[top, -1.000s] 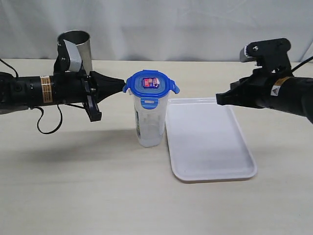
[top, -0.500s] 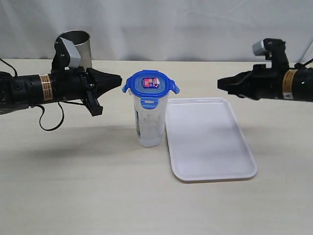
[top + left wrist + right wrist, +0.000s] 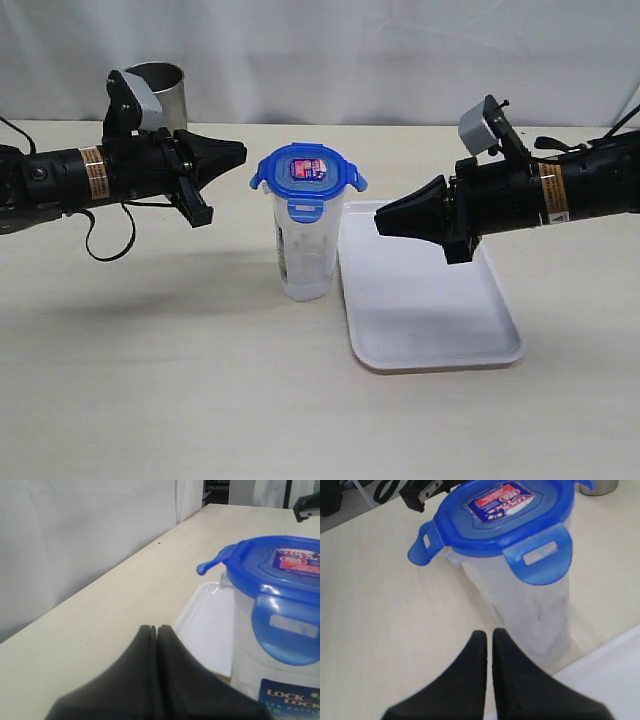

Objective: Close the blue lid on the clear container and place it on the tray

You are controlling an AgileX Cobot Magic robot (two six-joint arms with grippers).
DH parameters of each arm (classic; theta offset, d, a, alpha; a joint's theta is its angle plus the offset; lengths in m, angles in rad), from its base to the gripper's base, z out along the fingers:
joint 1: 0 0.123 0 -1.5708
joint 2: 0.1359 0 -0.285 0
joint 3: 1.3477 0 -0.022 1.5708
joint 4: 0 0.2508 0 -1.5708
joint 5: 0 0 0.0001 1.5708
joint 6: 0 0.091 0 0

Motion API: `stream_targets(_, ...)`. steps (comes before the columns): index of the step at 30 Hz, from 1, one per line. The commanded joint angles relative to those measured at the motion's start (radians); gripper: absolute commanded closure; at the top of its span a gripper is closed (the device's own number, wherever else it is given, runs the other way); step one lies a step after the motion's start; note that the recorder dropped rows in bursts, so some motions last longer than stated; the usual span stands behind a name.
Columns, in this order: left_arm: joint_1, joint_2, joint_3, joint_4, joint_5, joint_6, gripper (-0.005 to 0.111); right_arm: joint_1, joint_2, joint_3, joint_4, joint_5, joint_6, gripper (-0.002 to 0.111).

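Observation:
The clear container (image 3: pixel 303 250) stands upright on the table just left of the white tray (image 3: pixel 430 330). The blue lid (image 3: pixel 307 171) sits on top of it with side flaps sticking outward. My left gripper (image 3: pixel 240 152) is shut and empty, level with the lid and a short gap to its left. My right gripper (image 3: pixel 380 222) is shut and empty, hanging over the tray's left part and pointing at the container. The lid (image 3: pixel 280 570) and container (image 3: pixel 270 680) fill one side of the left wrist view beyond the shut gripper (image 3: pixel 156 628). The right wrist view shows the lid (image 3: pixel 505 515), container (image 3: pixel 535 615) and gripper (image 3: pixel 488 632).
A steel cup (image 3: pixel 160 95) stands at the back left behind the left arm. A white curtain closes off the far edge of the table. A black cable loops under the left arm (image 3: pixel 105 245).
The right arm has swung left, from above the tray's far right to over its left part. The left gripper has drawn back slightly from the lid and risen.

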Motion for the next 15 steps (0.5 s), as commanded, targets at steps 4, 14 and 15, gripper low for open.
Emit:
stream_targets(4,-0.008,0.000,-0.007,-0.076,0.002,0.037,0.107,0.049,-0.004,-0.024,-0.004,-0.003,-0.016,0.104)
stream_targets(14,-0.042,0.000,-0.007,-0.144,0.005,0.108,0.107,0.076,0.008,-0.032,0.121,0.111,-0.043,0.104)
stream_targets(15,-0.047,0.000,-0.007,-0.153,0.005,0.121,0.107,0.076,0.010,-0.032,0.129,0.111,-0.049,0.104)
